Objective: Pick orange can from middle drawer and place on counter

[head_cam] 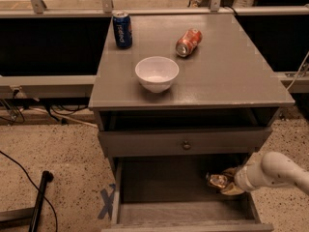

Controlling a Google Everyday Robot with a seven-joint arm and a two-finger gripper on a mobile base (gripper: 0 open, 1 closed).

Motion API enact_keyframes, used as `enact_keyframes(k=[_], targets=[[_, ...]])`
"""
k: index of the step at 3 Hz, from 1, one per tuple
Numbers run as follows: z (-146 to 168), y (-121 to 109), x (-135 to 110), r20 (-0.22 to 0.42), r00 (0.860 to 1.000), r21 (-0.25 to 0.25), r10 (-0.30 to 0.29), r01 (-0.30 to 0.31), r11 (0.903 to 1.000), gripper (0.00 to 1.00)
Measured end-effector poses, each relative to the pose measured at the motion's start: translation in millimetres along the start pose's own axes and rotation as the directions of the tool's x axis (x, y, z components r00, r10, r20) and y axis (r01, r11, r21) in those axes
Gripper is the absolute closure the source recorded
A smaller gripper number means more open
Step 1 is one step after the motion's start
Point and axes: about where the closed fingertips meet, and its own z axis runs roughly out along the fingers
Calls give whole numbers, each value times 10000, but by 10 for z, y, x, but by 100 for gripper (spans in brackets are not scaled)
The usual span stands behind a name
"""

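Retrieval step, with the can at the point of grasp. The gripper [228,181], carried on a white arm [282,172] entering from the right, was placed low inside the open middle drawer [159,190], near its right wall. The orange can [216,180] lay on its side on the drawer floor with its silvery end turned outward; the jaws were set on either side of it and appeared to be pinching it. The step would be done well if the grip were confirmed firm across the can's body before any lift, since a thin shiny shell is judged likely to slip or dent. The can should then be raised only enough to clear the drawer floor and drawn outward, because the closed upper drawer front [145,141] overhangs the rear of the cavity. On the grey tabletop [231,76] stood a white bowl [157,73] and an upright blue Pepsi can [122,29], while a red-orange can [188,42] lay on its side; the bare right half is judged the safest landing area. The cabinet stood on a speckled floor [63,149], on which a blue tape cross [107,203] and a black cable [21,170] were visible.
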Motion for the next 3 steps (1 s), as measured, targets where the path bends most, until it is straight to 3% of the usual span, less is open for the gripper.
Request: enact_keyframes(k=[1,2,3], targets=[[-565,-11,-313,1758,9830,474,-529,452,9979,100],[-1218,127,-680,2592,9490,904,-1792,1609,9828,100],[-1909,238,-991,2406,9307,1048,-2755,2573,9606,100]])
